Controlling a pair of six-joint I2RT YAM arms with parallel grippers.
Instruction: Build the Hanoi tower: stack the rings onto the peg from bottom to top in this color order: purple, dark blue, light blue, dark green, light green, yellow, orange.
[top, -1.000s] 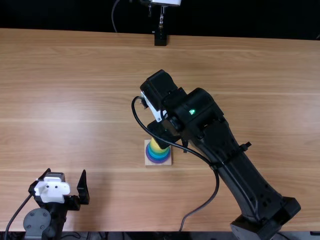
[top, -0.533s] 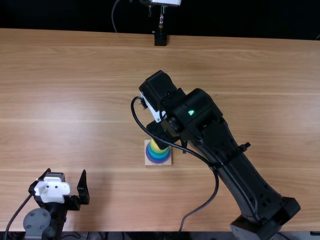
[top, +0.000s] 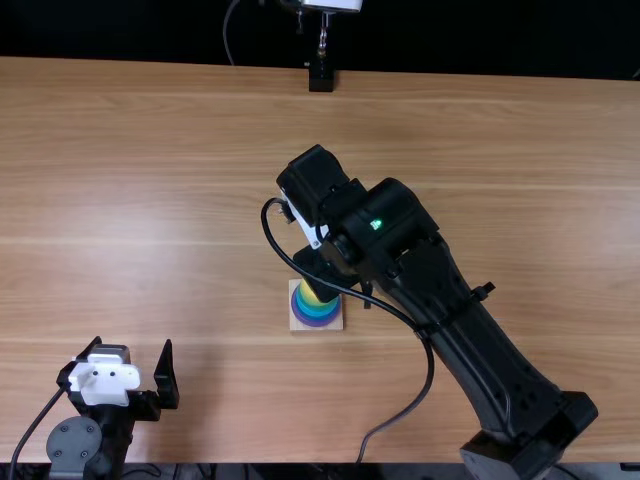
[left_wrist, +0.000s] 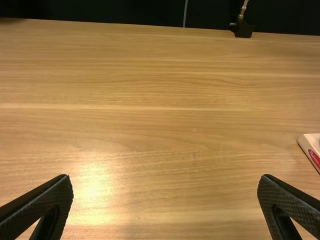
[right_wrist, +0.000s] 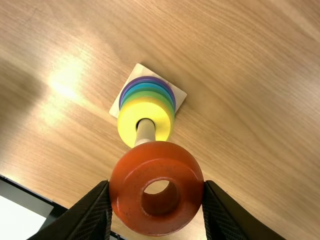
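The wooden base (top: 299, 325) stands near the table's middle, its stacked rings (top: 316, 309) partly under my right gripper (top: 330, 280). In the right wrist view my right gripper (right_wrist: 157, 190) is shut on the orange ring (right_wrist: 122, 182), held above and beside the peg's (right_wrist: 145, 131) upper end. The yellow ring (right_wrist: 131, 111) tops the stack, with green, blue and purple (right_wrist: 145, 78) edges below. My left gripper (top: 137, 370) is open with nothing between its fingers at the near left; the left wrist view shows this left gripper (left_wrist: 165, 187) too.
The table (top: 130, 200) spreads around the stack. A black cable (top: 428, 390) loops beside the right arm. At the far edge stands a small black mount (top: 320, 78) with a metal rod.
The right arm has hardly moved. The left arm and the base have kept still.
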